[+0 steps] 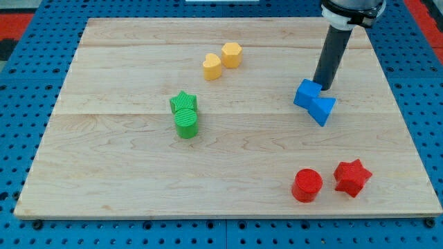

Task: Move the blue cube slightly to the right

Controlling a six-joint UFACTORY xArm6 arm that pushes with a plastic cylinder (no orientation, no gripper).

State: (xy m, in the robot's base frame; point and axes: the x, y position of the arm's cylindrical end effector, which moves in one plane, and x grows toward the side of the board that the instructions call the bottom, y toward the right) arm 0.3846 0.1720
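Camera view. Wooden worktop on a blue pegboard. No pincer on this arm, so there is nothing to report as spread or pressed together; the arm ends in a dark rod. My tip sits at the far right of the board, touching or just beside the far edge of the blue pair.

The blue pair: a blue cube on the left, and a second blue block, wedge-like, touching it on the right and slightly nearer. Task block is the cube, right of centre, far half of the board.

Risks, as judged from here:
- The tip stands behind and to the right of the cube, not on its left. A rightward push needs contact on the left face; pushing from this spot would likely drive the cube nearer or leftward.
- The second blue block blocks the cube's path to the right. Any push right will probably carry it along or twist the cube.
- "Slightly" leaves little margin; overshoot is easy.

Well apart and unlikely to interfere: yellow blocks far centre, green blocks mid-left, red cylinder and red star near right.

Hard to tell:
- Whether the tip actually touches blue; its very end is at the cube's far edge.
- The second blue block's true shape.
- The arm's upper part is cut off at the top.
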